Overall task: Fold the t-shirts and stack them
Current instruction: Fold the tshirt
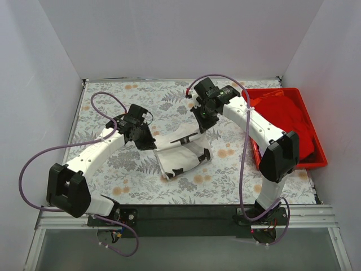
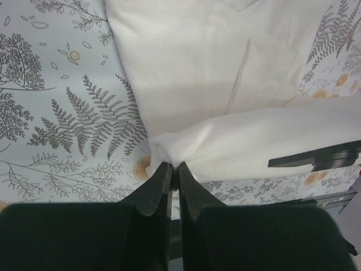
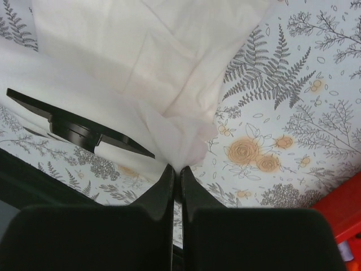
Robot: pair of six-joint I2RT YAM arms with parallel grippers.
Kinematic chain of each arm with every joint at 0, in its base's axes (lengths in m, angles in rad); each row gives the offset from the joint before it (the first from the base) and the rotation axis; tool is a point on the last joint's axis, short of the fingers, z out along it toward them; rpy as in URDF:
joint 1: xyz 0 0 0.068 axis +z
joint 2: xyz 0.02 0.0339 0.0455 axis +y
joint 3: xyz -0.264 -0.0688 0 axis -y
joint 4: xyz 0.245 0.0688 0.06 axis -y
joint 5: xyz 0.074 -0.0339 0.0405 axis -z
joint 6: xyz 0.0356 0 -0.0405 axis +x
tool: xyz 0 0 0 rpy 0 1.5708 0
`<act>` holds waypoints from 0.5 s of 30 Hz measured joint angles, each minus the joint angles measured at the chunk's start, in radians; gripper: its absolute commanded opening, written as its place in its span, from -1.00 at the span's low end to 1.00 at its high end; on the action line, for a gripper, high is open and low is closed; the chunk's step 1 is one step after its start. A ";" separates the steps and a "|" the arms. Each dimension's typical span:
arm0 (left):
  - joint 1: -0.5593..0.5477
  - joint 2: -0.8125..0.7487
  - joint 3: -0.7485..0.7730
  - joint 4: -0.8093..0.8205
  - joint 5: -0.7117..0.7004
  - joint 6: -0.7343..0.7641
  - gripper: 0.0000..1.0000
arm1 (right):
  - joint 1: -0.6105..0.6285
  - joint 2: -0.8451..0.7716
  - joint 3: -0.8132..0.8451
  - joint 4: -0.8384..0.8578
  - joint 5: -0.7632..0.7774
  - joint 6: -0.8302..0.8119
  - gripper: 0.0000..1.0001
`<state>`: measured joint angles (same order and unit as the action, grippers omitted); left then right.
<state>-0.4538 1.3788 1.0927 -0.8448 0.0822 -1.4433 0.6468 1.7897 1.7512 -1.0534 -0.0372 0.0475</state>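
Observation:
The white t-shirt [image 1: 179,153] lies partly folded in the middle of the tablecloth, its near edge lifted between both grippers. My left gripper [image 1: 145,141] is shut on the shirt's left corner; in the left wrist view [image 2: 174,167] the cloth [image 2: 225,90] bunches at the fingertips. My right gripper [image 1: 204,125] is shut on the right corner; in the right wrist view [image 3: 178,169] the white fabric [image 3: 169,68] hangs gathered from the tips. The red t-shirt [image 1: 285,116] lies crumpled in the red tray at the right.
The red plastic tray [image 1: 320,162] stands at the table's right edge, its corner showing in the right wrist view [image 3: 341,209]. The floral grey tablecloth [image 1: 113,164] covers the table. White walls close in the back and sides.

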 measured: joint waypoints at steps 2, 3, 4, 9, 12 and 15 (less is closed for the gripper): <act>0.018 0.014 -0.004 0.023 0.000 0.008 -1.00 | -0.010 0.031 0.011 0.016 -0.011 -0.008 -0.97; 0.026 0.022 -0.006 0.034 0.000 0.011 -1.00 | -0.016 0.048 0.018 0.025 -0.019 -0.011 -0.97; 0.033 0.032 -0.008 0.045 0.000 0.014 -1.00 | -0.022 0.066 0.022 0.038 -0.026 -0.015 -0.97; 0.055 0.089 -0.026 0.112 -0.013 0.021 -1.00 | -0.051 0.145 0.052 0.087 -0.056 -0.036 -0.97; 0.062 0.116 -0.042 0.158 -0.024 0.022 -1.00 | -0.063 0.179 0.056 0.121 -0.068 -0.048 -0.97; 0.068 0.152 -0.050 0.211 -0.055 0.022 -1.00 | -0.071 0.202 0.051 0.163 -0.075 -0.053 -0.97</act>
<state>-0.3855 1.5307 1.0428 -0.6342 0.0277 -1.4216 0.5758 1.9915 1.8023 -0.8902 -0.1120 -0.0055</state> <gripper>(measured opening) 0.034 0.046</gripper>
